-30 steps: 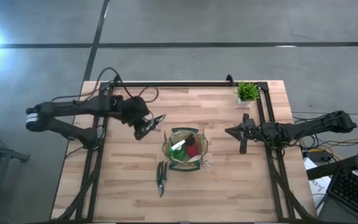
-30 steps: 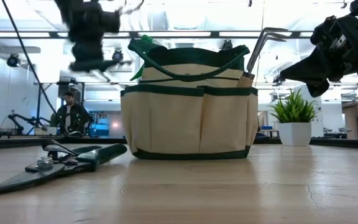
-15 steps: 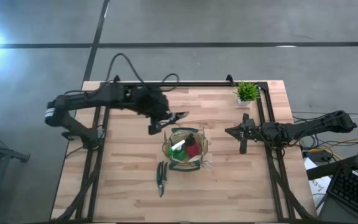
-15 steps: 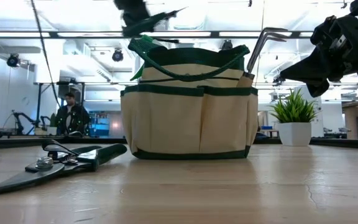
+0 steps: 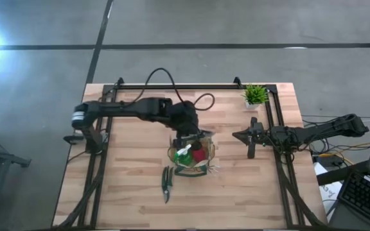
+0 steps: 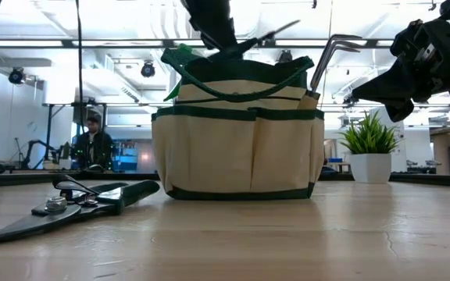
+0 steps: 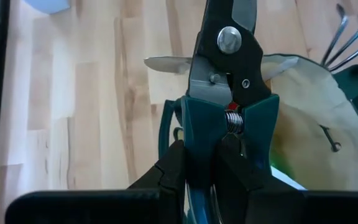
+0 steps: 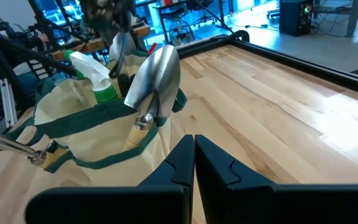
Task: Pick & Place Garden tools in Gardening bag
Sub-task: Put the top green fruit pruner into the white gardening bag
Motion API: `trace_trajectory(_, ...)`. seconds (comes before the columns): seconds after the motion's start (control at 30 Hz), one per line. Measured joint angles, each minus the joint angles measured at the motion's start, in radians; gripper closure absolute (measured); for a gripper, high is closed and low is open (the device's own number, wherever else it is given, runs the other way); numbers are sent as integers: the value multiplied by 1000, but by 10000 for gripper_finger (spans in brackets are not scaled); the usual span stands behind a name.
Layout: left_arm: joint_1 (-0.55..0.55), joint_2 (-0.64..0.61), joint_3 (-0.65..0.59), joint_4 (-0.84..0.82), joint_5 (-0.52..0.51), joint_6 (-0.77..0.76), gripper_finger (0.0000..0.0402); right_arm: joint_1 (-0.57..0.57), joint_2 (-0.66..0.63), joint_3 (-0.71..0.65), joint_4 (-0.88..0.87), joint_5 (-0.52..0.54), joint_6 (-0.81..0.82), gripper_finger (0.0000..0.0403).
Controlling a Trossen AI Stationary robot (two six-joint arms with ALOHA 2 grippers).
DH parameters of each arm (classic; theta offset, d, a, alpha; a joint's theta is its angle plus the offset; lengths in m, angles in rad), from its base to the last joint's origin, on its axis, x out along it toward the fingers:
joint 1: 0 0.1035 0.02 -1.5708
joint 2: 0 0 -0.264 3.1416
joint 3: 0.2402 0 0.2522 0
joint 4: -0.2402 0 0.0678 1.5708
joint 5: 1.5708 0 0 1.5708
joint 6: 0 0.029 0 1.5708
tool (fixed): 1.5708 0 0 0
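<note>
While the left gripper hangs over the rim of the gardening bag, its fingers are closed on the teal handles of a pair of pruning shears, blades pointing forward past the bag's edge; judged, this hold by the handles keeps the blades clear of the fingers and lets the tool drop handle-first or be tipped into the bag. Already lodged in the bag: green spray bottle, silver trowel with wooden handle down in a side pocket, rake with tines up, and a red piece. Upright stowage suits the narrow pockets. Second black pruning shears lie flat on the wooden surface, just beside the bag, not yet collected. Right gripper waits well apart, fingers shut and empty, near the potted plant.
</note>
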Motion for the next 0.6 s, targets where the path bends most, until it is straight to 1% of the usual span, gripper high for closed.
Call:
trace_trajectory(0.17,-14,26,1,10,-23,9,343,0,0,0,0,0,0,394)
trace_trajectory(0.4,-42,53,-2,19,-139,75,343,0,0,0,0,0,0,394)
trace_trajectory(0.5,-53,54,-2,33,-143,116,343,0,0,0,0,0,0,394)
trace_trajectory(0.6,-59,54,-2,35,-127,115,343,0,0,0,0,0,0,394)
